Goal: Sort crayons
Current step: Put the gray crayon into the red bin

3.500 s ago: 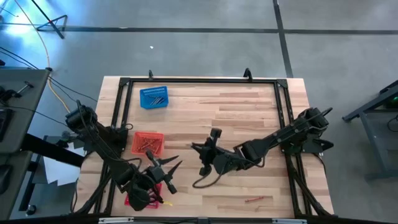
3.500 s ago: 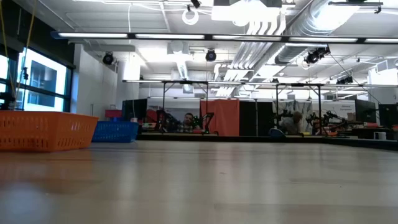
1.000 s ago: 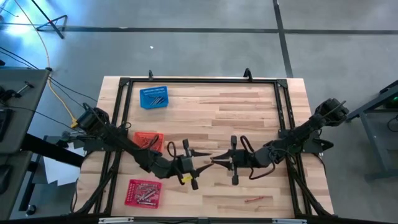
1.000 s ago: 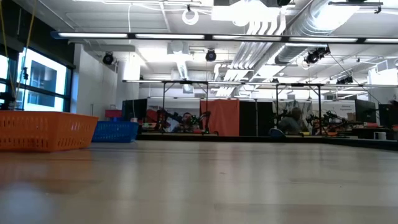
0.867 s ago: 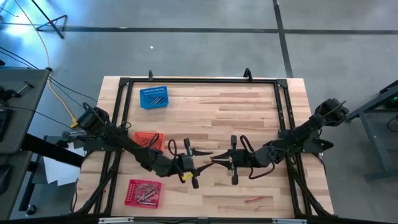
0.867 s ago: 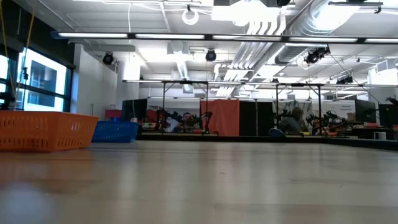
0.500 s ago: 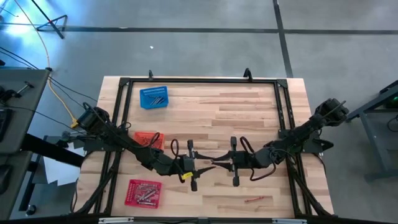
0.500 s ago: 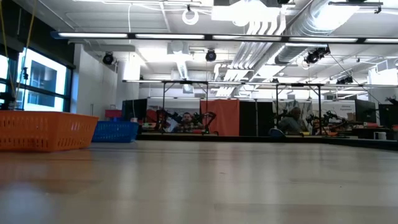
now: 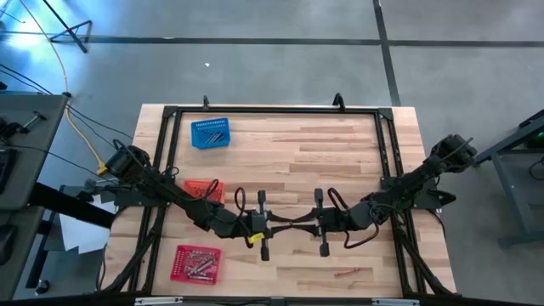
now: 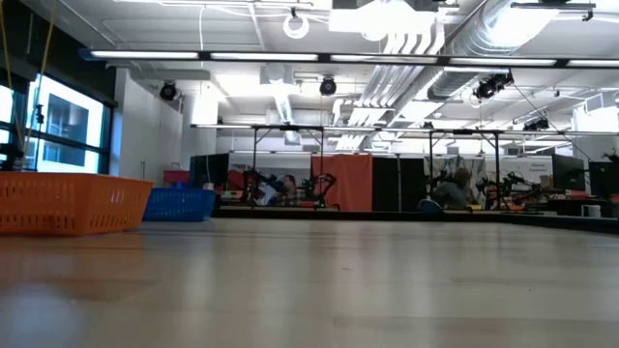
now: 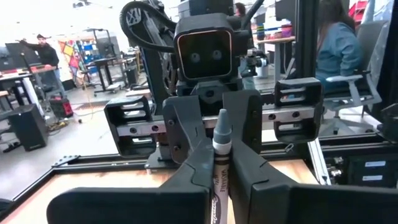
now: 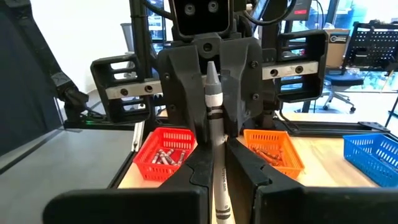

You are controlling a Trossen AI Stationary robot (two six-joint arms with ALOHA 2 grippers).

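A greyish crayon [image 11: 221, 146] is held upright above the middle of the table, between my two grippers, which face each other there. My left gripper [image 9: 283, 227] comes from the table's left and is shut on the crayon. My right gripper [image 9: 299, 225] comes from the right and is shut on the crayon too. The right wrist view shows the same crayon [image 12: 213, 118] standing upright where my right fingers meet the left ones. In the high view the fingers hide most of the stick. The low view shows neither gripper. My left gripper pinches the crayon between its two fingers. The fingers lie level, across the stick, coming from the table's left. The crayon is clear of the table. My right gripper pinches the crayon between its two fingers. These fingers also lie level and across the stick, coming from the table's right. The stick stands where they meet the left fingers.
A blue basket [image 9: 210, 133] stands at the far left, an orange basket [image 9: 201, 190] at mid left beside my left arm, and a red basket [image 9: 196, 263] with several crayons at the near left. One red crayon [image 9: 347, 273] lies near the front right edge.
My left gripper has moved a little toward the right gripper and has shut, taking hold of the crayon. The right gripper has kept its hold and stayed nearly still. The crayon is upright above the table.
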